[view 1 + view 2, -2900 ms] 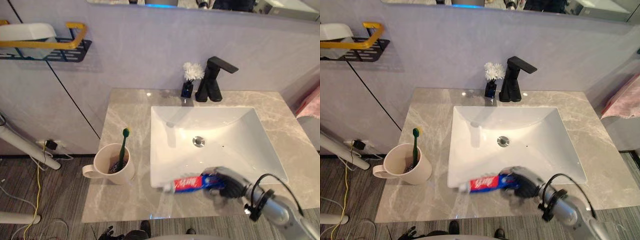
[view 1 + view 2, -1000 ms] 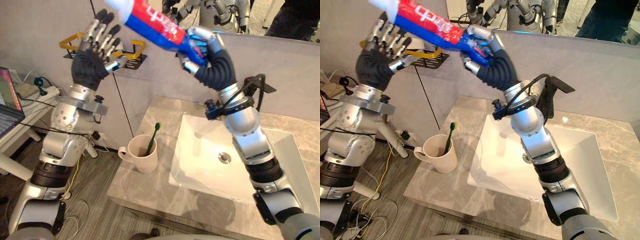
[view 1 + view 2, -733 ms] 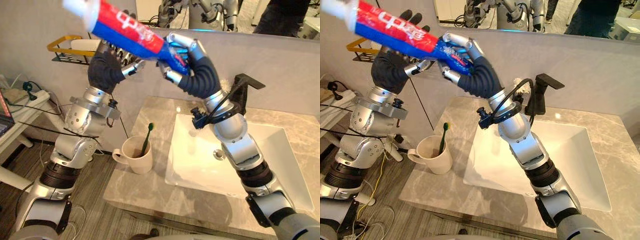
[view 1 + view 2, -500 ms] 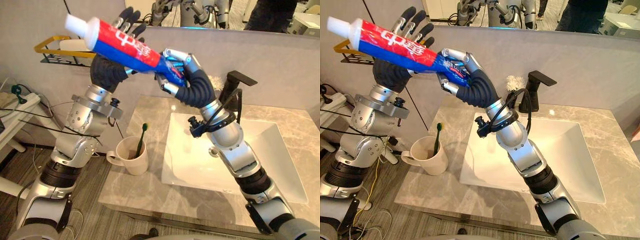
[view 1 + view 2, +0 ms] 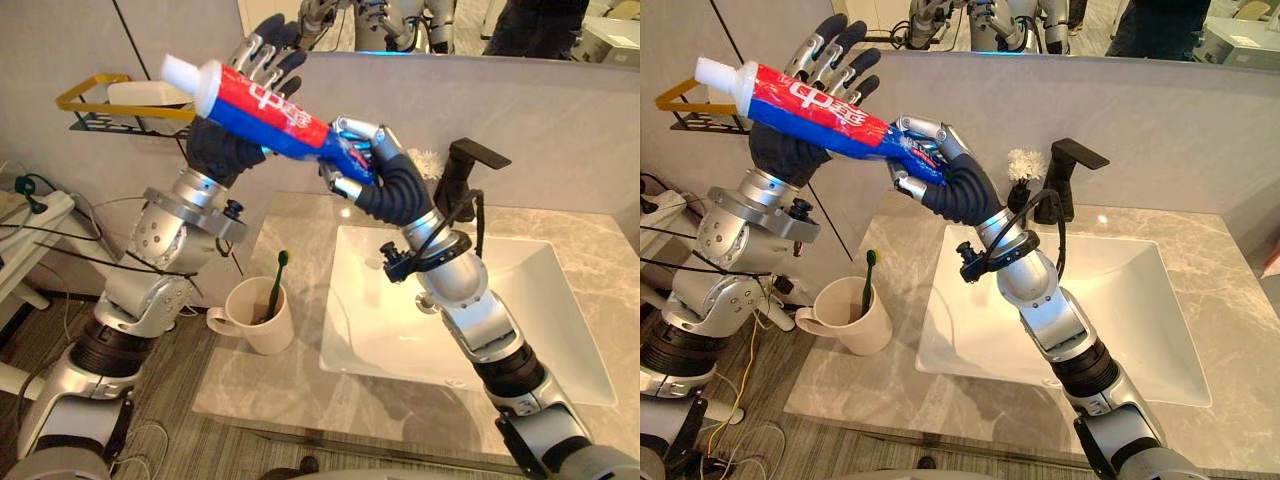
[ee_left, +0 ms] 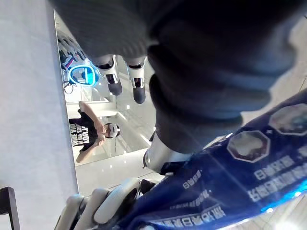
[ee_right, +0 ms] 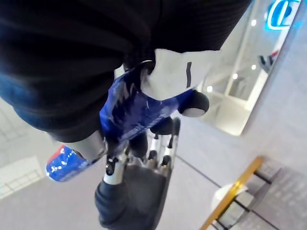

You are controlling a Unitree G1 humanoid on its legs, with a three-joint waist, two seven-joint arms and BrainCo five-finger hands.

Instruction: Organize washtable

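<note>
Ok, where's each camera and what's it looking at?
Left eye view: on the head, looking down at sink, both arms, toothpaste tube in the right hand.
Right eye view: beside it, same scene; open left hand behind the tube.
Left wrist view: on that wrist, past its dark cover, sees the tube's blue end.
Right wrist view: on that wrist, facing tube and left hand.
Both wrist views share the tube.

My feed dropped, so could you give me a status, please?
Right hand shut on toothpaste tube, raised. Left hand open behind tube. Cup on counter below.
</note>
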